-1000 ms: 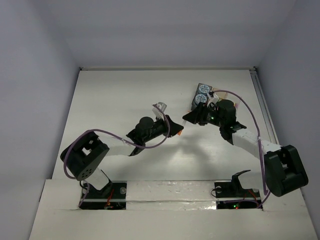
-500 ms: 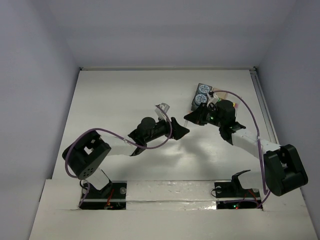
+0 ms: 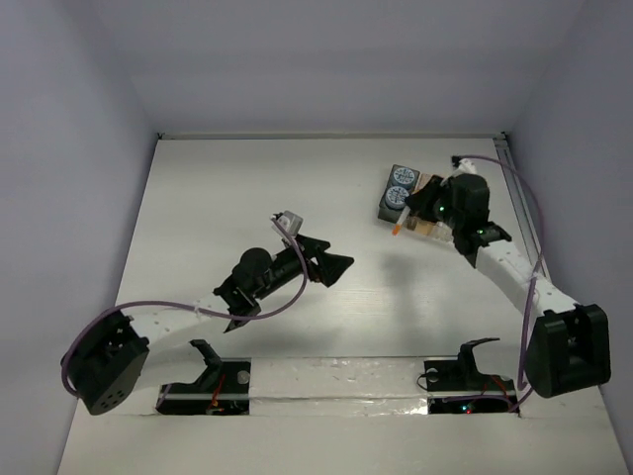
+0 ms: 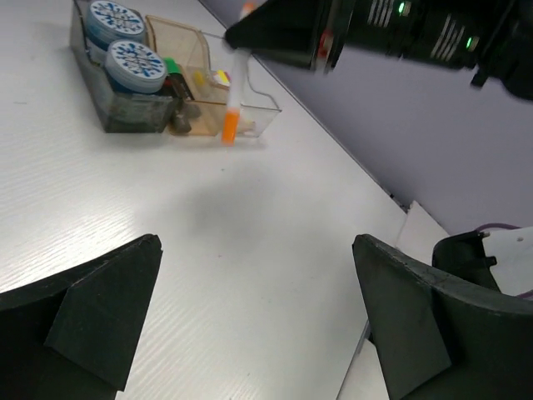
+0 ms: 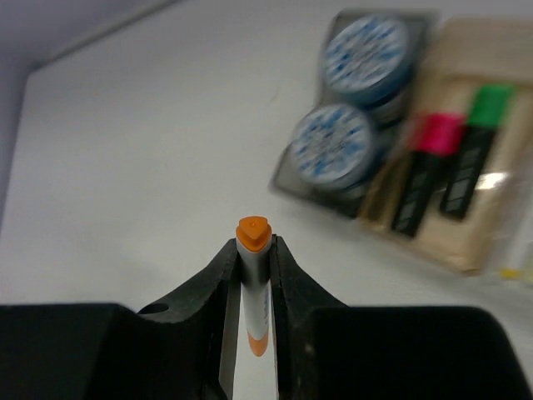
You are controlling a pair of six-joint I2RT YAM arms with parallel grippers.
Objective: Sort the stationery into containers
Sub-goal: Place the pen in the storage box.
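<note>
My right gripper (image 5: pixel 253 252) is shut on a thin white pen (image 5: pixel 255 292) with orange ends, held upright. In the top view the right gripper (image 3: pixel 413 214) hangs by the near edge of the clear divided tray (image 3: pixel 429 232), the pen's orange tip (image 3: pixel 396 230) pointing down. Two blue-grey patterned canisters (image 5: pixel 365 48) (image 5: pixel 335 142) fill the tray's dark section (image 3: pixel 386 211). A pink-red piece (image 5: pixel 437 133) and a green piece (image 5: pixel 491 104) lie on its tan base (image 5: pixel 466 233). My left gripper (image 3: pixel 333 263) is open and empty, to the left of the tray. The left wrist view shows the pen (image 4: pixel 234 96) hanging before the tray (image 4: pixel 250 112).
The lavender side wall (image 4: pixel 400 125) rises just right of the tray, past the table edge (image 3: pixel 514 188). The right arm's purple cable (image 3: pixel 524 198) loops above its wrist. Bare white table (image 3: pixel 227 188) lies left of the tray.
The left gripper opened, let go of the orange-ended pen and drew back to the left. The right gripper closed on the pen and carried it right, to the tray.
</note>
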